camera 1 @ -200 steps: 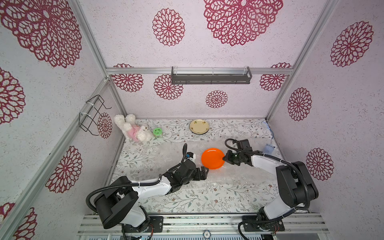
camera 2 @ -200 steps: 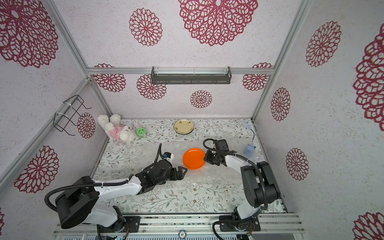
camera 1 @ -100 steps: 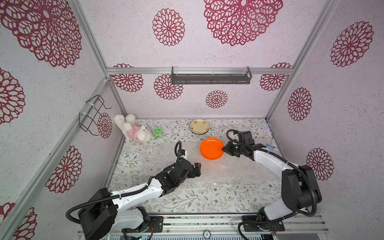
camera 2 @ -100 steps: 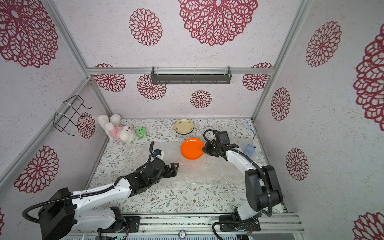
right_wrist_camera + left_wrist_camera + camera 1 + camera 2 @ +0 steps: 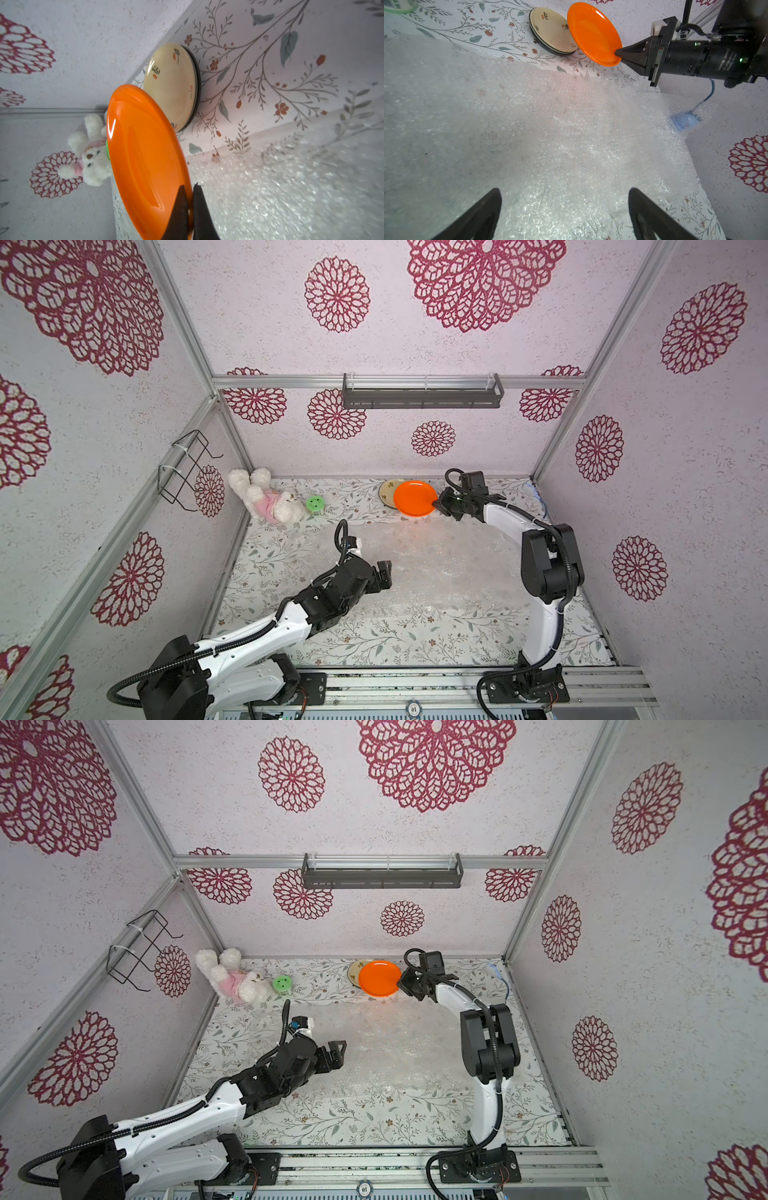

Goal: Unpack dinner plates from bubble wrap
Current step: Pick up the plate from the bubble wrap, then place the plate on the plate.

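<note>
In both top views my right gripper [image 5: 436, 502] [image 5: 400, 982] is shut on the rim of the orange plate [image 5: 414, 498] [image 5: 379, 977]. It holds the plate tilted at the back of the table. The plate partly overlaps the cream flowered plate [image 5: 386, 491] [image 5: 550, 31], which lies flat with another plate's dark rim [image 5: 197, 83] under it. The right wrist view shows both fingers pinching the orange rim [image 5: 189, 187]. Bubble wrap [image 5: 436, 560] [image 5: 529, 124] lies spread over the table's middle. My left gripper [image 5: 383, 574] [image 5: 563, 190] hovers open over the wrap's left part, holding nothing.
A white plush bunny [image 5: 266, 499] and a green smiley disc [image 5: 316, 502] lie at the back left. A wire rack [image 5: 187, 468] hangs on the left wall and a grey shelf [image 5: 422, 391] on the back wall. A blue item with a cable [image 5: 685, 121] sits by the right wall.
My right gripper has carried the orange plate from the middle of the table to the back, over the cream plate. My left gripper has drawn slightly leftward and stays open.
</note>
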`<state>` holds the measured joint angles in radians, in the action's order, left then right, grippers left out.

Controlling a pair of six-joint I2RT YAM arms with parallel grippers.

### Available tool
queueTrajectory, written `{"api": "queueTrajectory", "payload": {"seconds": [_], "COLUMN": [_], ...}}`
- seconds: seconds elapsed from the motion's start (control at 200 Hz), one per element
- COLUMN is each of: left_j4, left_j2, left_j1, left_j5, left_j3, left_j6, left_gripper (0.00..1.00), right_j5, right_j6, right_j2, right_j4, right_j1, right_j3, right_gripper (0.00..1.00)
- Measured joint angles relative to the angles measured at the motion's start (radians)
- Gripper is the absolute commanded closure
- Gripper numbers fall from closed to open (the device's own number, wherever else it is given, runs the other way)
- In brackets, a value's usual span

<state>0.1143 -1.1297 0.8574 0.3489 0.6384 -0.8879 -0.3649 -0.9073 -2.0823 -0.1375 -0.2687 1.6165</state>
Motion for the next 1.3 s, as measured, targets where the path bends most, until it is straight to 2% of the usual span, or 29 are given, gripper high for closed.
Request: {"api": "queueTrajectory", "payload": {"seconds": [0.2,0.495,0.896,1.301], "left_j4": [0.006,0.005,-0.015,-0.005], "left_j2": [-0.007,-0.007,0.024,0.099], "left_j1": [0.000,0.000,0.000,0.000], "left_j5": [-0.003,-0.004,-0.015,0.006], "left_j3": [0.000,0.000,-0.047,-0.087], "left_j6": [-0.001,-0.018,-0.032,-0.062], "left_gripper": [0.03,0.03,0.03,0.03], "right_j5": [0.032,0.060,0.073,0.073], "right_j6": [-0.074,-0.107,-0.116,-0.118], "right_j2": [-0.179,-0.366,-0.482,-0.542], "right_j4": [-0.034,-0.124,-0.158,-0.180], "right_j1": [0.000,-0.012,-0.064,-0.074], "right_j3": [0.237,0.459,0.660,0.700], "right_gripper": [1.00,1.00,1.00,0.99]}}
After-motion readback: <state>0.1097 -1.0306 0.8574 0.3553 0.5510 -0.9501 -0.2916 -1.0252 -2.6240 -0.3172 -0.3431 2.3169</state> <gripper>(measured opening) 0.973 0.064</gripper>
